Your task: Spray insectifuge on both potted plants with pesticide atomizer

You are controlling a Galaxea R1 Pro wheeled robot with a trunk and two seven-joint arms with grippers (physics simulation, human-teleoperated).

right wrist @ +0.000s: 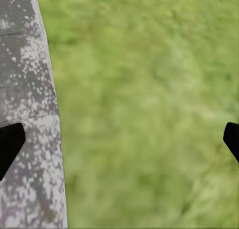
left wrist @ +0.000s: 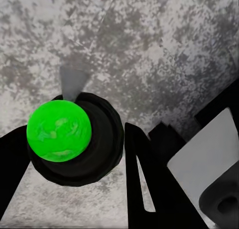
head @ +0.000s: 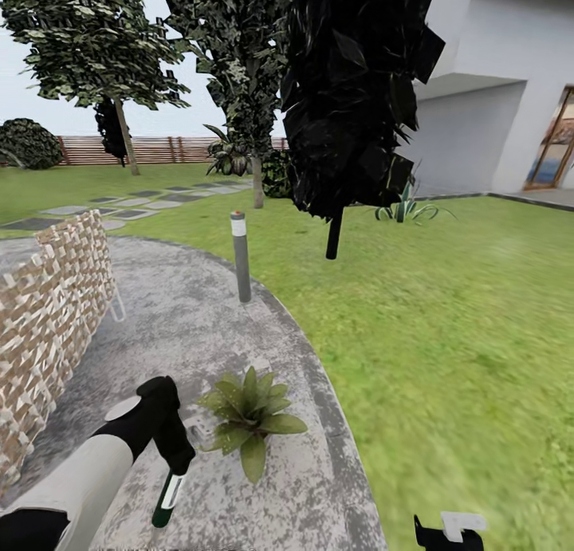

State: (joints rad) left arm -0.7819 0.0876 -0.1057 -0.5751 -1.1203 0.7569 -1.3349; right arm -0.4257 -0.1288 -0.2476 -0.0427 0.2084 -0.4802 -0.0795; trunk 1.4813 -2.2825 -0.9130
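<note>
While the left gripper (head: 174, 455) hangs low over the near paving (head: 199, 328), it is clamped on the atomizer (head: 167, 499), which points down from it, green body with a white band, its base just above the stone. In the left wrist view the atomizer (left wrist: 59, 132) shows end-on as a bright green disc in a dark ring between the black fingers (left wrist: 149, 189), mottled grey paving (left wrist: 164, 50) behind.

Right gripper (head: 448, 533): at the near right edge, over lawn (head: 446, 336). In the right wrist view its fingertips (right wrist: 10, 144) sit at opposite edges, spread wide with nothing between them, above the border of paving (right wrist: 25, 89) and grass (right wrist: 149, 109).

Potted plant (head: 249, 415): one low green rosette on the paving, just right of the atomizer and slightly farther; pot hidden by leaves.

Woven screen (head: 48, 312): left, tan and white lattice, standing on the paving.

Bollard (head: 240, 256): grey post at the paving's far rim.

Dark tree (head: 351, 88): on the lawn right of the bollard, near-black foliage on a thin trunk.

Agave (head: 408, 208): farther right, before the white house (head: 494, 96).

Trees (head: 88, 41), stepping stones (head: 127, 204) and fence (head: 159, 148): far left.
</note>
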